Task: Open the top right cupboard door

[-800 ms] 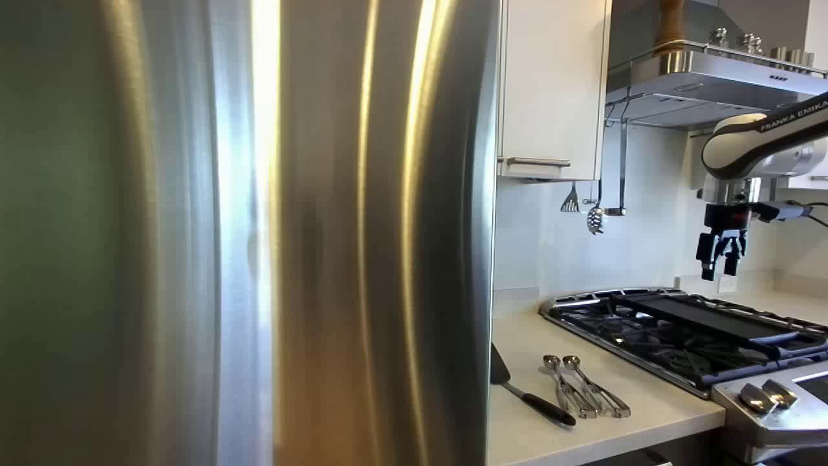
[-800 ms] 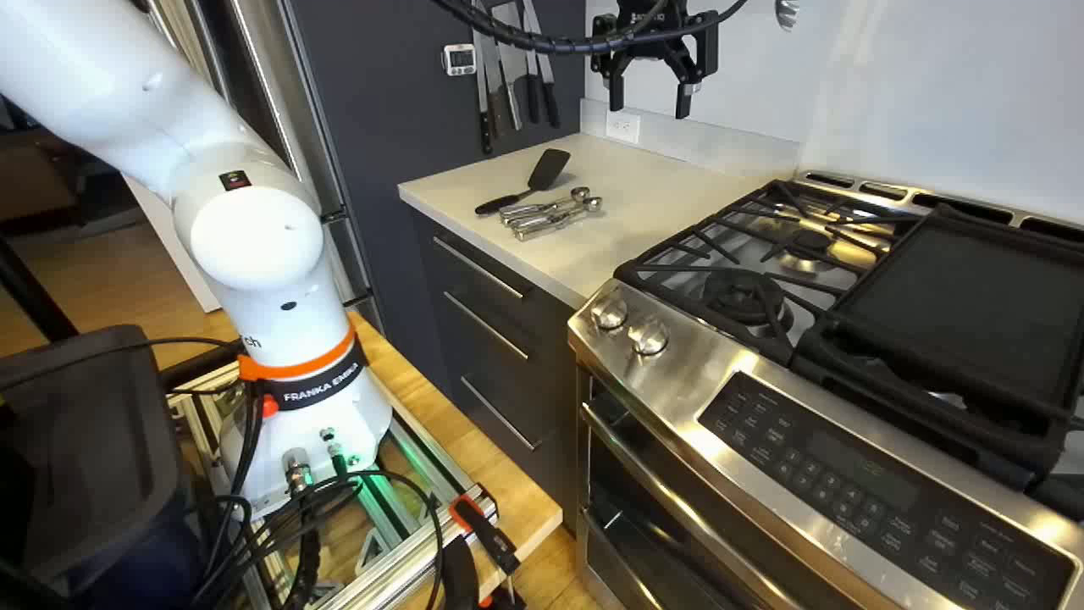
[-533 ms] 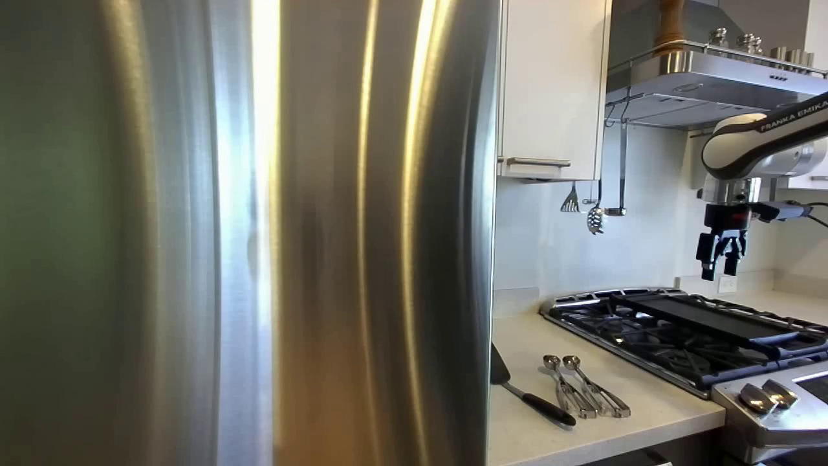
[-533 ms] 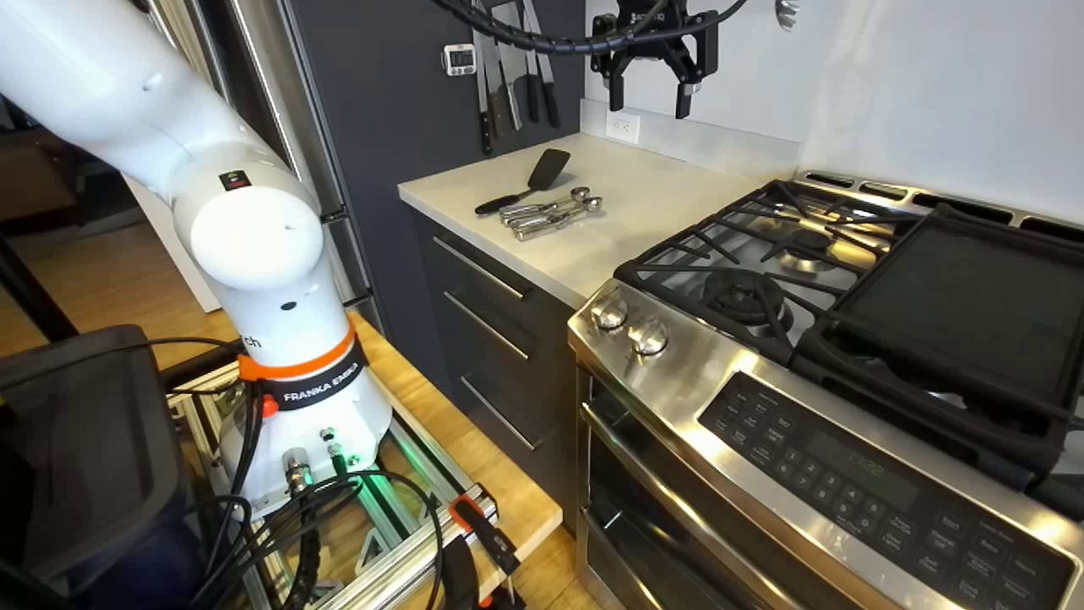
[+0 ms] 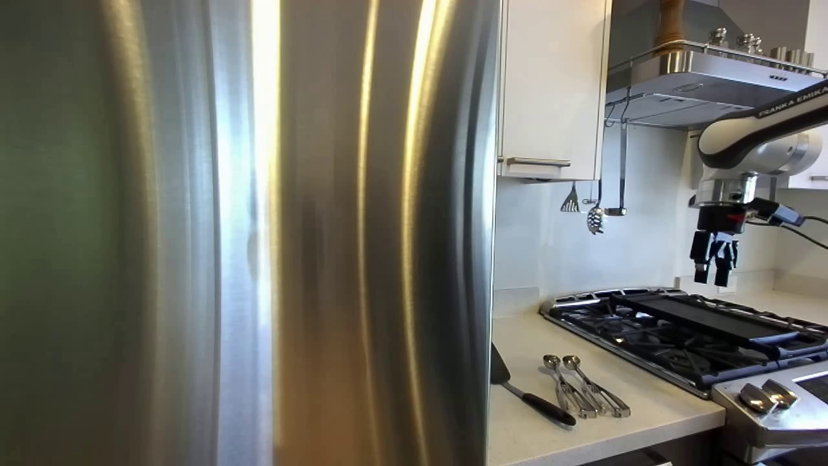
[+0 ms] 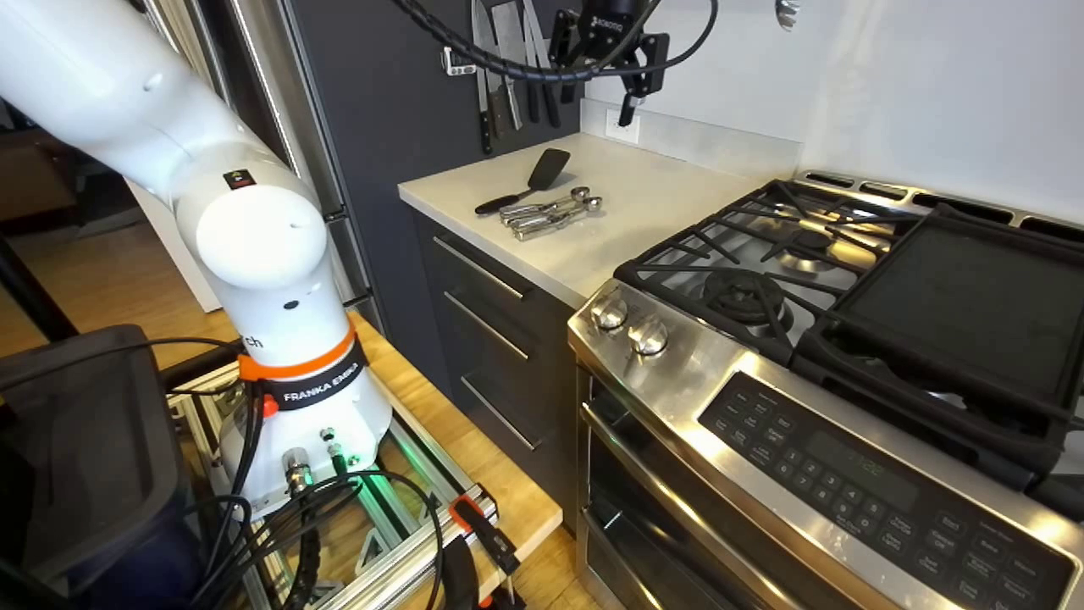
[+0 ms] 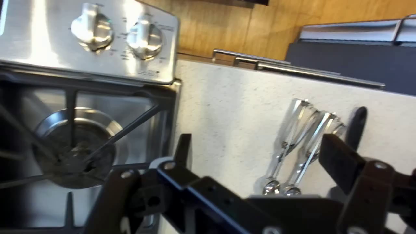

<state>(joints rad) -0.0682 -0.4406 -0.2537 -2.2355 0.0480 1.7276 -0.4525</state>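
Note:
The cream-white cupboard door [image 5: 553, 84] hangs shut on the wall at the upper middle right of an exterior view, left of the range hood. It carries a horizontal metal bar handle [image 5: 538, 162] along its bottom edge. Its top is cut off by the frame, and the fridge hides the cabinet's left part. The door is out of the wrist view. My gripper [image 5: 711, 277] points down, right of the door and lower than its handle, well apart from it. It also shows at the top of an exterior view [image 6: 598, 103]. In the wrist view the fingers [image 7: 260, 148] are wide apart with nothing between them.
The stainless fridge [image 5: 323, 226] fills much of an exterior view. The range hood [image 5: 711, 74] is near the arm. Hanging utensils [image 5: 595, 217] are below the cupboard. Two metal scoops [image 6: 550, 212] and a black spatula [image 6: 549, 169] lie on the counter beside the gas stove [image 6: 762, 280].
My gripper stood still at first, then moved left in both exterior views and turned about its axis. The cupboard door has not moved.

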